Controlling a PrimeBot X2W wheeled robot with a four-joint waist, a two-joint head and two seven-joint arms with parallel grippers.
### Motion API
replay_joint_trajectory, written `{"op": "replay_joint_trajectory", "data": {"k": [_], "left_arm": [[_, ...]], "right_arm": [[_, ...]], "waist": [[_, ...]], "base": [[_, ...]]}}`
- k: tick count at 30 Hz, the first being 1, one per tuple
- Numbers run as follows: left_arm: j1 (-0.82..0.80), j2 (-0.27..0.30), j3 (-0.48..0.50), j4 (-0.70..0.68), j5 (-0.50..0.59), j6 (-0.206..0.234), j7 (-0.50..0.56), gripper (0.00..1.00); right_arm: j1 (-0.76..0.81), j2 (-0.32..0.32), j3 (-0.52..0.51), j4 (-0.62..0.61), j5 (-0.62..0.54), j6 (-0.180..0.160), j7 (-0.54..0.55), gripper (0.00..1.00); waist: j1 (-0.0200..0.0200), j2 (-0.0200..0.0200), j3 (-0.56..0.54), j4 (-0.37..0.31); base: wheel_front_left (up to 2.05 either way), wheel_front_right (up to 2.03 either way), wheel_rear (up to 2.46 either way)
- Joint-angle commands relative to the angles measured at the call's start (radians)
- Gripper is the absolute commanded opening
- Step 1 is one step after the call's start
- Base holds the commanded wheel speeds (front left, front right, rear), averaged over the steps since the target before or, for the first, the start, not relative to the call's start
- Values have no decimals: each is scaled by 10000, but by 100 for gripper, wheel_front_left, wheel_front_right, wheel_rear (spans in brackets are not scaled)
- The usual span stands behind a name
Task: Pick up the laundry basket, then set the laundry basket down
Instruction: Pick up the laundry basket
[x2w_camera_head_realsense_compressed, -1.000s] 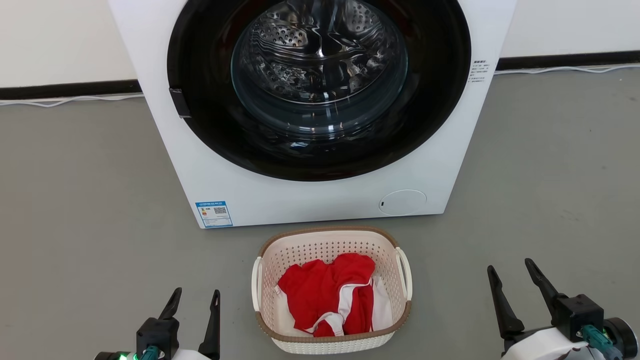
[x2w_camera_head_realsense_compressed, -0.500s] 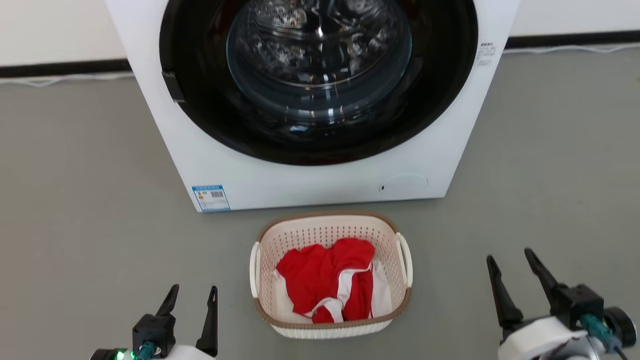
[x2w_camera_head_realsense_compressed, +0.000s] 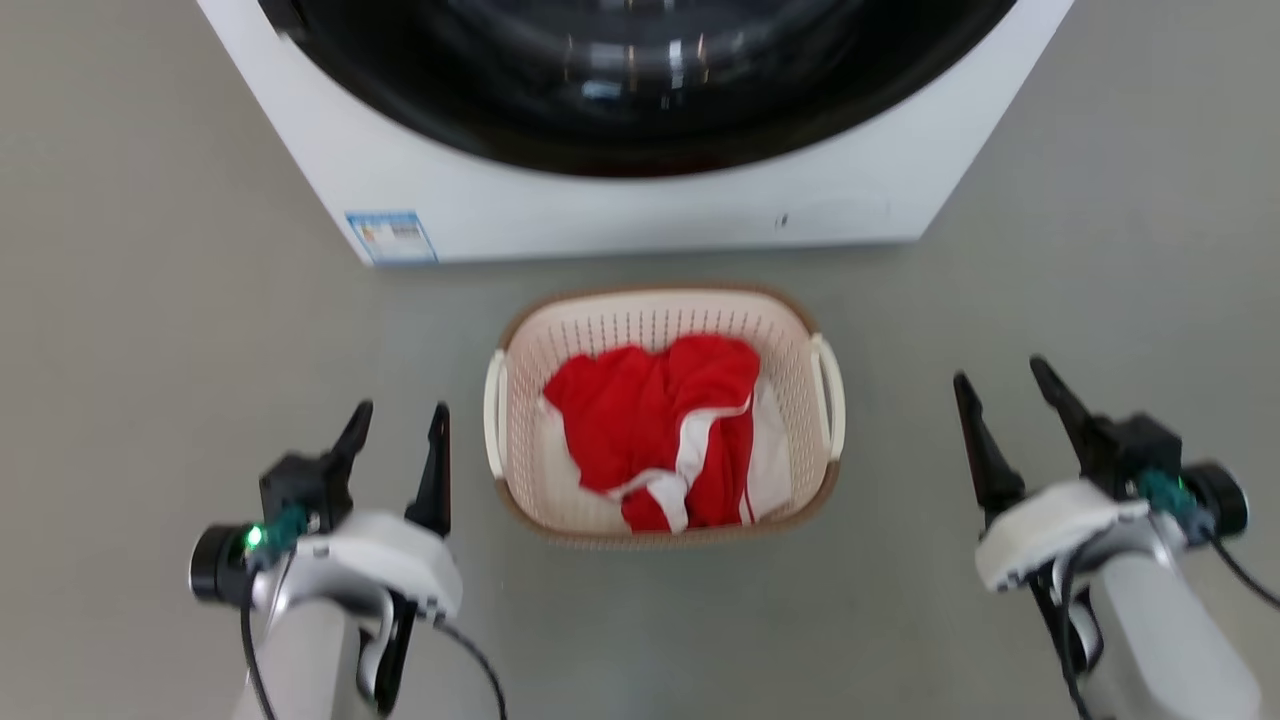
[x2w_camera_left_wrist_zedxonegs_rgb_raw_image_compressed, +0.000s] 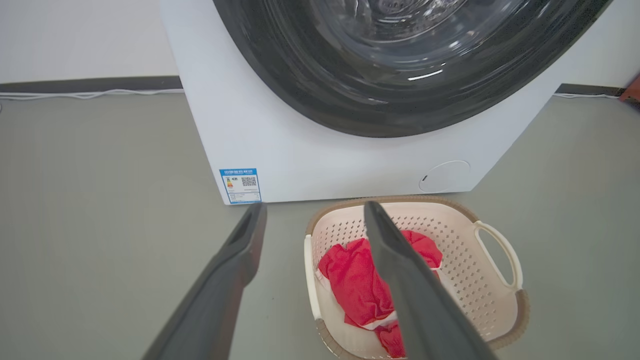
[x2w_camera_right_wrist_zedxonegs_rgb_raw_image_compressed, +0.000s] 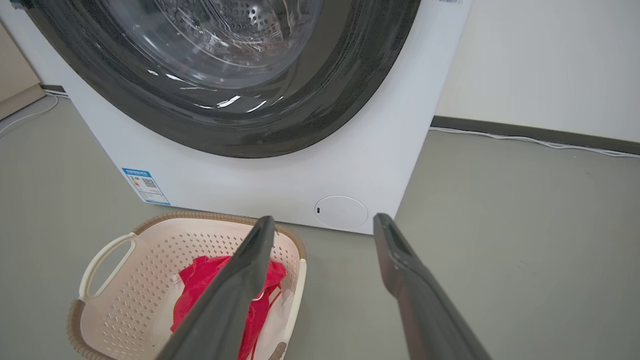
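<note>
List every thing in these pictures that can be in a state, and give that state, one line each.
laundry basket: upright on the floor, loaded, not gripped.
clothes: crumpled inside the basket.
washing machine: door shut.
left gripper: jaws open, empty, beside the basket, not touching it.
right gripper: jaws open, empty, apart from the basket.

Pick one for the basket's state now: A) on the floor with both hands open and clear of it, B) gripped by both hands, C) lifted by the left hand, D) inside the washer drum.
A: the laundry basket sits on the floor in front of the washing machine, with the left hand and right hand open on either side, touching nothing.
</note>
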Motion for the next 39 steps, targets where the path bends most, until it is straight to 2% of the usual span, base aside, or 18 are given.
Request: {"op": "replay_joint_trajectory", "data": {"k": [1,8,17,26,39], "left_arm": [[-521,140,263,107,-182,-72,-61,100],[-2567,125,62,2189,-399,-192,-61,100],[-4287,114,-146,3764,-487,-230,-61,100],[-5459,104,-441,4301,-860,-233,-61,100],[-6091,102,-1137,4531,-1501,-124,-61,100]], "right_arm": [[-412,-107,282,32,23,62,-116,100],[-2186,-358,912,1855,114,62,-42,100],[-3888,-448,1623,3466,183,62,-25,100],[-4858,-451,1938,4143,359,62,-102,100],[-5278,-290,2103,4165,440,62,-114,100]], "waist": [[0,-1,1000,86],[0,-1,2387,206],[0,-1,3665,341],[0,-1,4648,528],[0,-1,5255,571]], "base": [[0,0,0],[0,0,0],[0,0,0],[0,0,0],[0,0,0]]}}
